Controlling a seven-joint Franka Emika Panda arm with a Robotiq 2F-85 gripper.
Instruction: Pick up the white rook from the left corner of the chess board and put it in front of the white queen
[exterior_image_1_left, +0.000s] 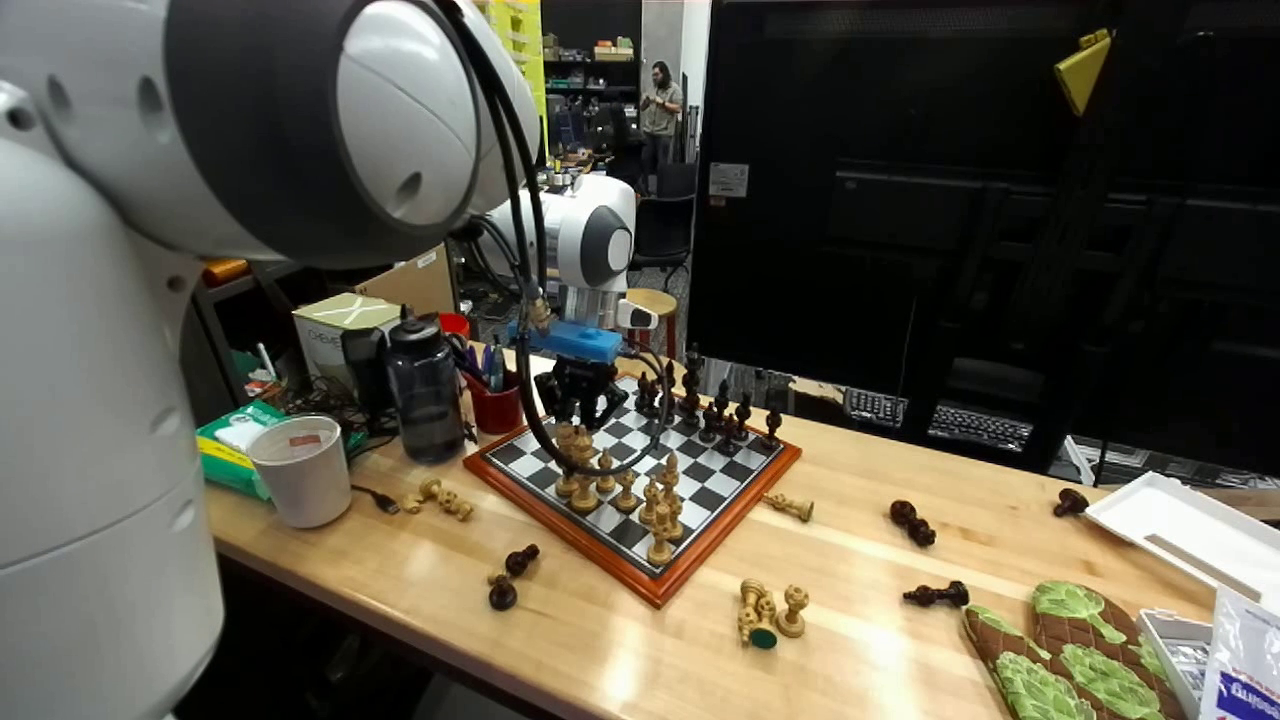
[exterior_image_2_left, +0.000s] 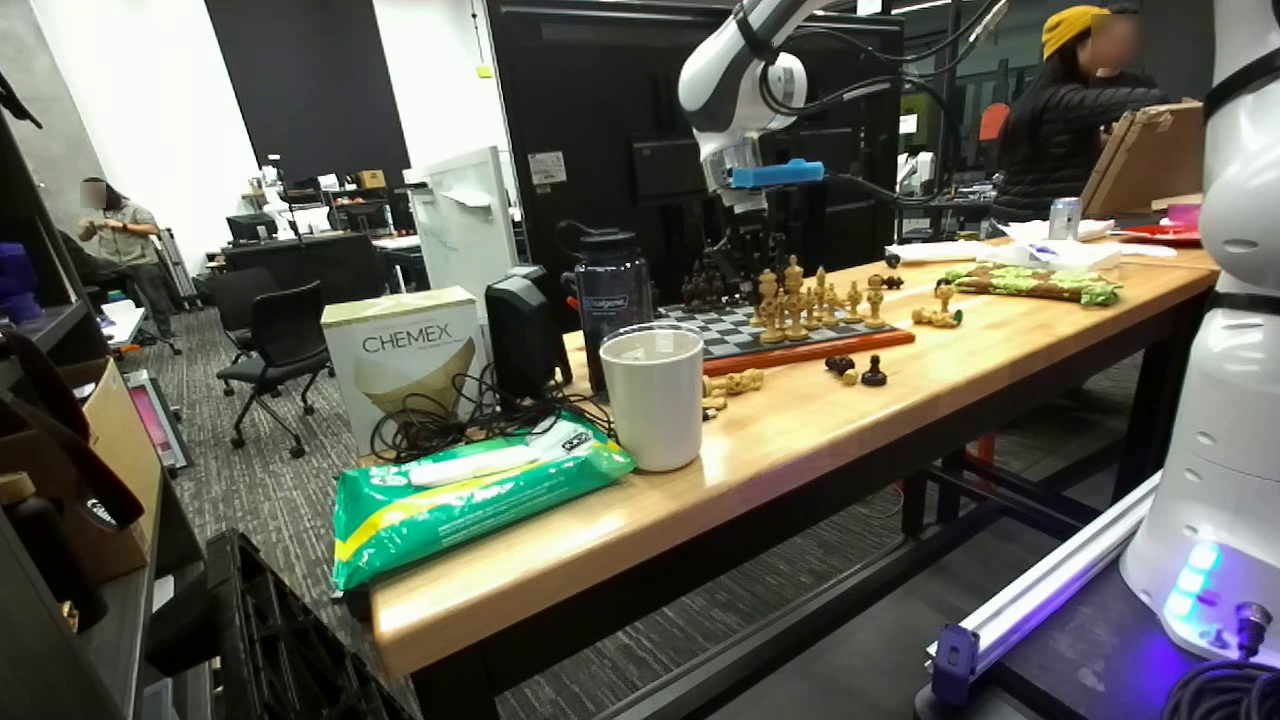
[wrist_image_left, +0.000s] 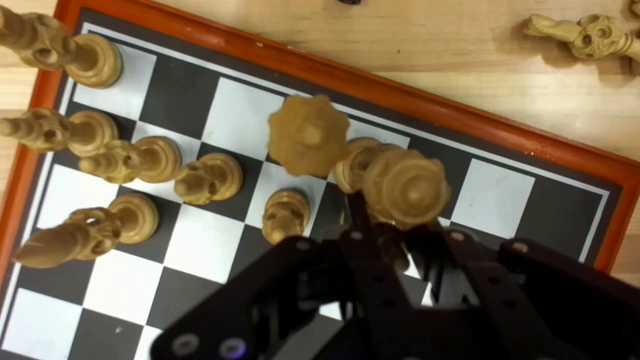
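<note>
The pale wooden tabletop (exterior_image_1_left: 845, 555) carries a black-and-white chessboard (wrist_image_left: 350, 82) framed in reddish wood, directly below the black fingers (wrist_image_left: 362, 255). Beside it, near the fingers, stands a red pen cup (exterior_image_1_left: 497, 407); a dark translucent bottle (exterior_image_1_left: 427, 405), a white tapered cup (exterior_image_1_left: 305, 480) and a green plastic packet (exterior_image_2_left: 470, 510) rest progressively farther from them. Carved tan and dark-brown chess pieces (exterior_image_1_left: 797, 507) rest outside the chessboard; well apart from the fingers lie brown-and-green quilted mitts (exterior_image_1_left: 1095, 660).

Saw black-and-white checks across the square chess board (wrist_image_left: 202, 243), middle of the wrist view, with orange-red along its wooden rim (wrist_image_left: 390, 93); noted tan on its carved chess pieces (wrist_image_left: 308, 136), green leaves over quilted brown fabric (exterior_image_1_left: 1100, 660), lower right in an exterior view.
</note>
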